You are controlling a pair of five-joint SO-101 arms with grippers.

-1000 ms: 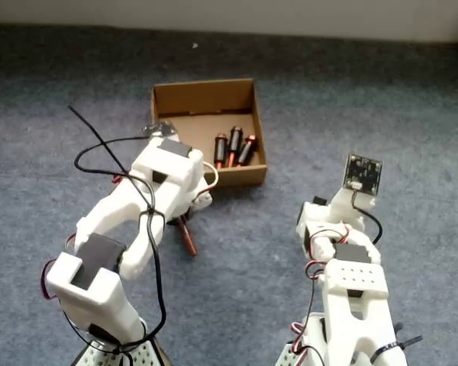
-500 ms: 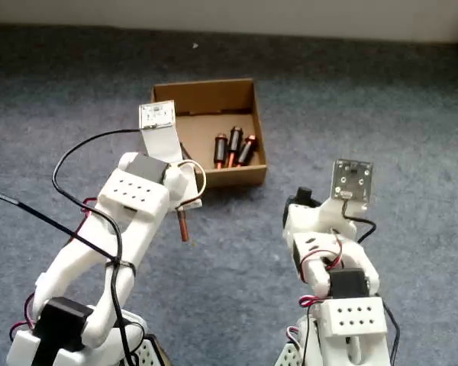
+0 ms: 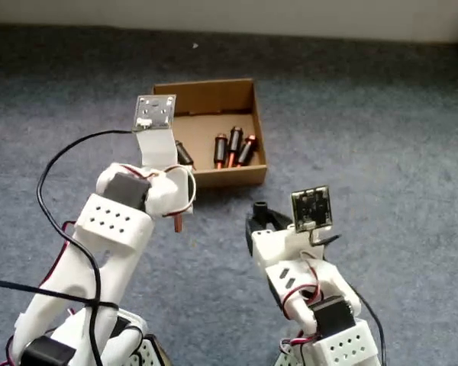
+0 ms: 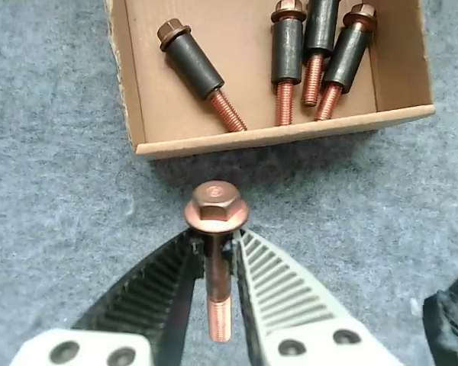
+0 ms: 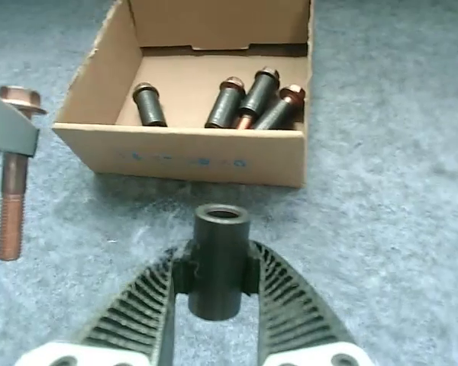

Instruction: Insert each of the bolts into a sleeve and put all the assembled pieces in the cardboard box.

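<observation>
We see the left gripper (image 4: 215, 242) clenched on a copper-coloured bolt (image 4: 216, 210). Its ribbed fingers (image 4: 269, 284) press the shank just under the flanged hex head, so the bolt hangs upright with its threaded end pointing down toward the bench (image 3: 382, 114), which is covered in grey carpet-like fabric. From the high view this bolt sits just in front of the near wall of the cardboard box (image 3: 214, 93), close to its left corner; the tip is held clear of the fabric. The right gripper (image 5: 217, 259) is grasping a black sleeve (image 5: 220, 229), one finger on each side of its lower half. The sleeve stands upright with its open bore facing up. From above, we find the right gripper to the right of the left one and a little nearer the arm bases, the two near each other but apart, with the bolt and the sleeve not touching. The open-topped box lies beyond both grippers. On its floor we count four assembled pieces (image 4: 288, 50), each a copper bolt with a black sleeve on its shank, all lying flat. Three lie close together toward the right side of the box, roughly parallel. The fourth piece (image 4: 198, 67) lies apart from them toward the left side, set at a diagonal.
</observation>
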